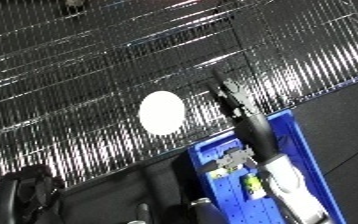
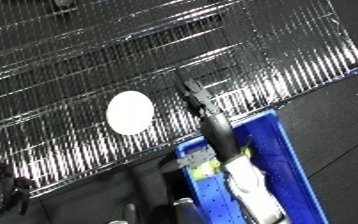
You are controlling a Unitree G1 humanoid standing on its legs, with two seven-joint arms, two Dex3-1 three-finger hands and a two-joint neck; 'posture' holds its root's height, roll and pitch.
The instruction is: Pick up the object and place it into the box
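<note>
Nearest, the blue bin (image 1: 313, 165) is sitting at the lower right, and the right hand (image 1: 231, 97) is stretching out over it onto the wire grid (image 1: 87, 65); whether it is spread or closed I cannot tell. The white round object (image 1: 161, 112) is lying on the grid near the hand, not touching it. It is looking flat, smooth and plain, probably light, stiff and slippery, so pinching its rim seems best.

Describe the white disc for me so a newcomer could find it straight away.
Start at the big wire rack that fills the upper picture. The white disc lies on its mesh, up and left of the blue bin. It is the only plain, round, bright white thing on the shiny wires.
</note>
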